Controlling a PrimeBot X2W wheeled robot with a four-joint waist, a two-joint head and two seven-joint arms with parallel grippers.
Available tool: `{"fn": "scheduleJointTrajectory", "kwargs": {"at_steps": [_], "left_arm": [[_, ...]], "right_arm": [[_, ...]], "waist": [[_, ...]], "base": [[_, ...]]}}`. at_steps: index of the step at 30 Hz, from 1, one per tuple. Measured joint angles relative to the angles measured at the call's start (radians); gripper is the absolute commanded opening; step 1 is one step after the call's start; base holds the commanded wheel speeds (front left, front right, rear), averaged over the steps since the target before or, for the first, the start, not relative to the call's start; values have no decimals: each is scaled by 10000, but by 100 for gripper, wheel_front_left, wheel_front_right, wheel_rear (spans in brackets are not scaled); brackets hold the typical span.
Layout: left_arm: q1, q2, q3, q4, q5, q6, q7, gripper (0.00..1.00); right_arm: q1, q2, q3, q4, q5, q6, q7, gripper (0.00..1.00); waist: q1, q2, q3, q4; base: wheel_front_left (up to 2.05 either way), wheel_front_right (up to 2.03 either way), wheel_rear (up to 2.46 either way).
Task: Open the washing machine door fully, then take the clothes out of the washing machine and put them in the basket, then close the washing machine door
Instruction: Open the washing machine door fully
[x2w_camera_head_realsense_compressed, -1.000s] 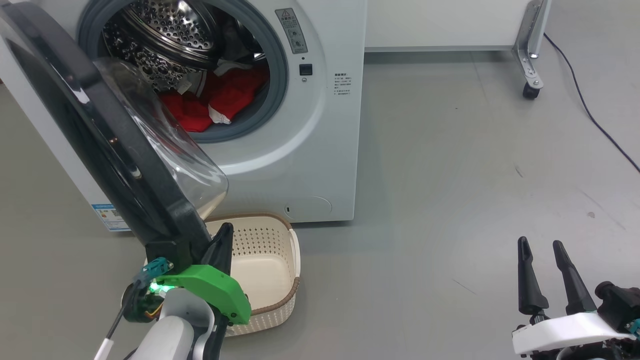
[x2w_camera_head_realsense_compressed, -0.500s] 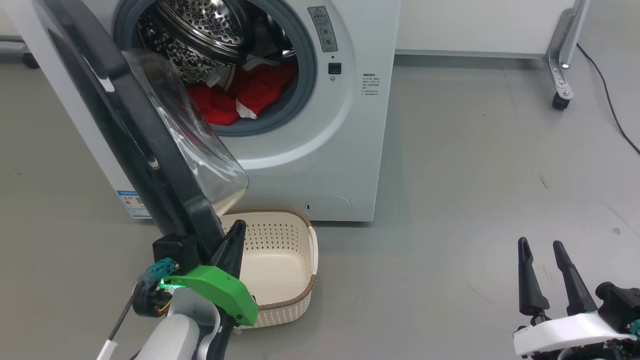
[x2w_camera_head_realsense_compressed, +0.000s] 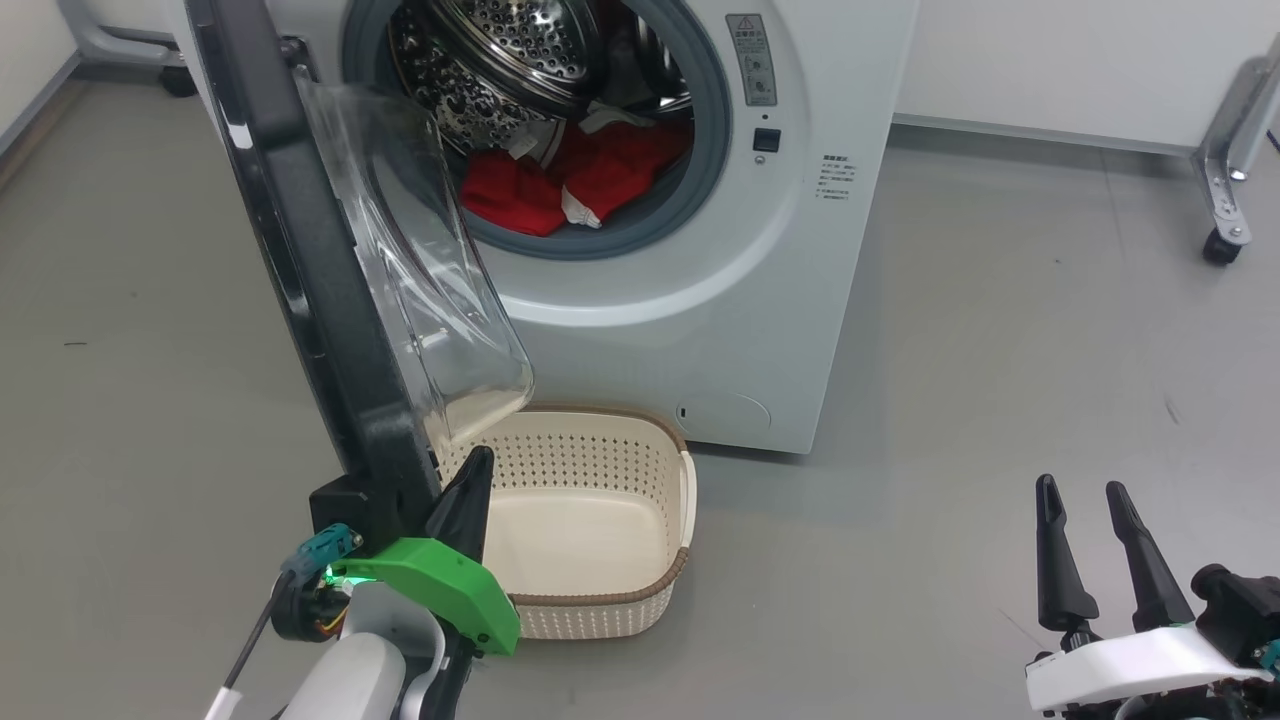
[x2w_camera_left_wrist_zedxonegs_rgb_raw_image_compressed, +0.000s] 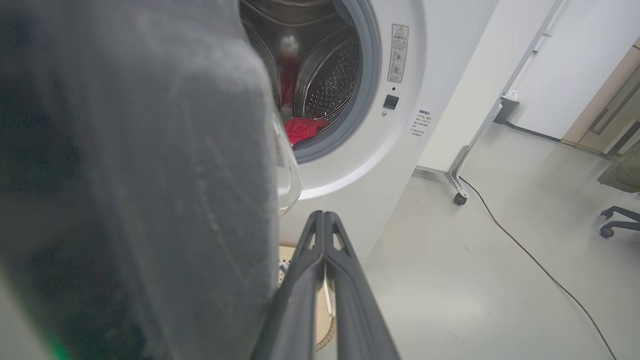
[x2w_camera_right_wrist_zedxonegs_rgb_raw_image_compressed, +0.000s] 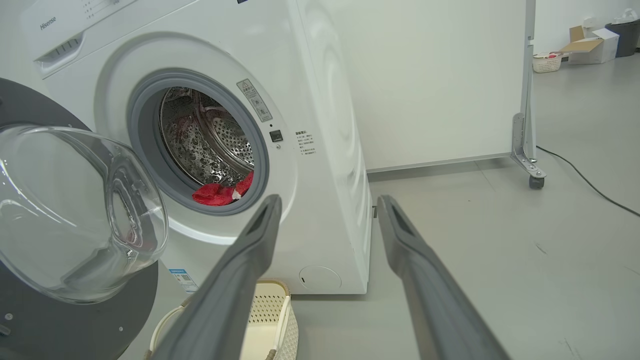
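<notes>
The washing machine (x2w_camera_head_realsense_compressed: 780, 300) takes the upper middle of the head view, and its round opening is uncovered. The washing machine door (x2w_camera_head_realsense_compressed: 300, 260) stands out from it along the left of the frame, almost edge-on to the head camera, with its glass bowl hanging above the back left corner of the basket. I judge the first step as mostly done but not complete: the door looks about half swung and can probably go further back.

The basket (x2w_camera_head_realsense_compressed: 600, 618) stands on the floor at the lower middle, just in front of the machine, and it is empty. The clothes (x2w_camera_head_realsense_compressed: 560, 180) lie inside the drum, near the front lip of the opening, so nothing is taken out yet. Moving the clothes and closing the door are both left to do.

The left gripper (x2w_camera_head_realsense_compressed: 468, 495) has its fingers pressed together with nothing between them, just beside the door's lower edge on the inner side; whether it touches the door I cannot tell. The right gripper (x2w_camera_head_realsense_compressed: 1080, 490) waits at the lower right with fingers spread wide and empty.
</notes>
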Motion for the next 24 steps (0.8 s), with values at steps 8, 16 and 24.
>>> {"fn": "scheduleJointTrajectory", "kwargs": {"at_steps": [8, 16, 24], "left_arm": [[-71, 6, 176, 86, -102, 40, -259, 0], [-96, 111, 627, 192, -286, 128, -483, 0], [-97, 562, 1172, 316, -351, 249, -606, 0]], "right_arm": [[1, 6, 50, -6, -98, 79, 0, 100], [1, 35, 238, 12, -198, 88, 0, 100], [2, 27, 368, 21, -301, 163, 0, 100]], "waist": [[0, 0, -4, 619], [0, 0, 52, 1164], [0, 0, 260, 1417]], "base": [[0, 0, 0], [0, 0, 0], [0, 0, 0]]}}
